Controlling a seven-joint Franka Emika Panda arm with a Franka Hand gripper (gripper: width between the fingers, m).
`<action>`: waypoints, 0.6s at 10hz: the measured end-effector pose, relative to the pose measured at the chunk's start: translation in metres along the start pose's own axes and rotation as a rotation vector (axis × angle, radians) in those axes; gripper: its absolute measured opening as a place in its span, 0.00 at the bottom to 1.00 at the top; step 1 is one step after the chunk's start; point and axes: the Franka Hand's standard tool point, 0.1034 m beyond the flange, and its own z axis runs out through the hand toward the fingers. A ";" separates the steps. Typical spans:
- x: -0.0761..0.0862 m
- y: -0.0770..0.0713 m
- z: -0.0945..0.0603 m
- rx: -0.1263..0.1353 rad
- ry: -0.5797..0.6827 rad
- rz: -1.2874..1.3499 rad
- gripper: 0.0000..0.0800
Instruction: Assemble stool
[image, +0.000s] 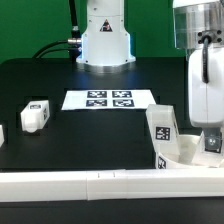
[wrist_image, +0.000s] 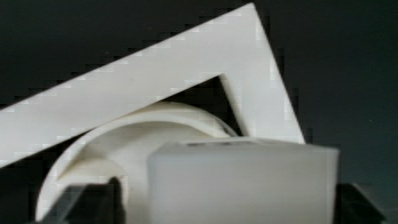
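Arm (image: 203, 70) hangs straight down over the seat (wrist_image: 143, 135), gripper (wrist_image: 222, 205) opening around 1 leg (wrist_image: 240, 170) (fingers at both sides).

The leg (wrist_image: 240, 185) between the jaws is blurred and seemingly edge-cropped.
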 end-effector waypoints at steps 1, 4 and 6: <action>-0.003 0.000 -0.005 -0.003 -0.007 -0.087 0.72; -0.012 -0.011 -0.030 0.039 -0.028 -0.551 0.81; -0.011 -0.010 -0.028 0.038 -0.022 -0.673 0.81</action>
